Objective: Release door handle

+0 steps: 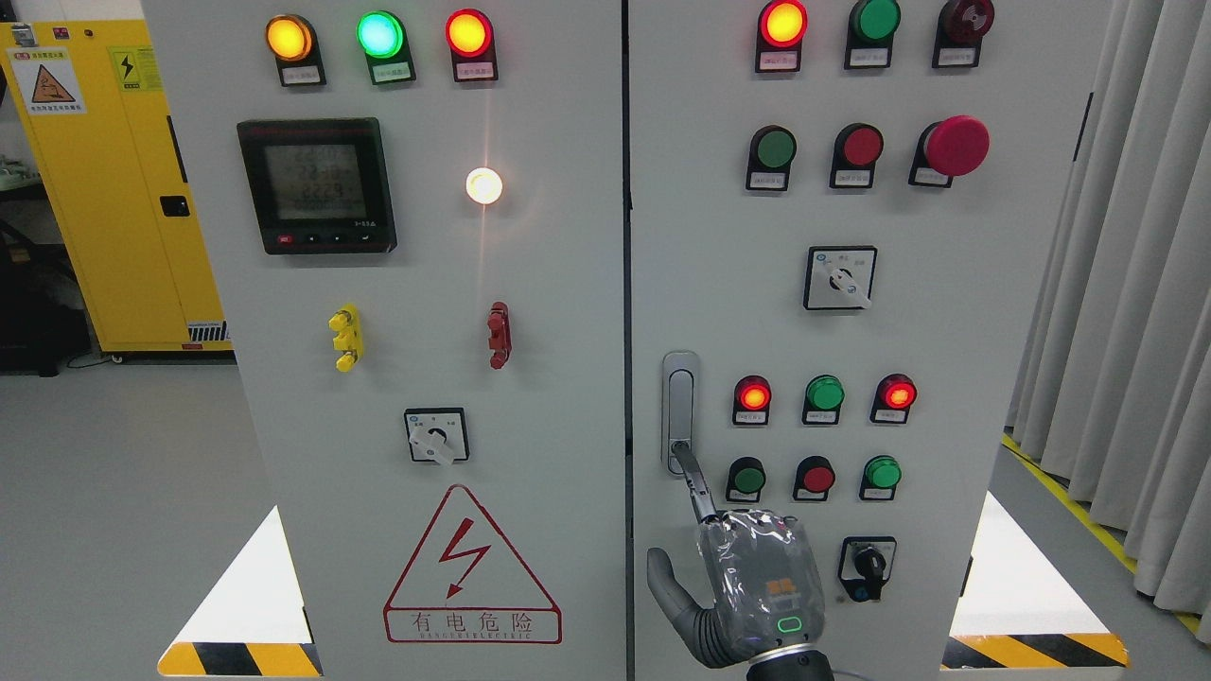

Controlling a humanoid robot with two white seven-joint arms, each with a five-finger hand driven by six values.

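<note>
The slim silver metal door handle (679, 409) is sitting upright on the grey cabinet's right-hand door (946, 331), close beside the centre seam — a rounded oblong plate with a long recessed grip. Its lower end is showing a small dark latch, and my right index finger is stretched out to the plate there, reaching up from the lower right.
</note>
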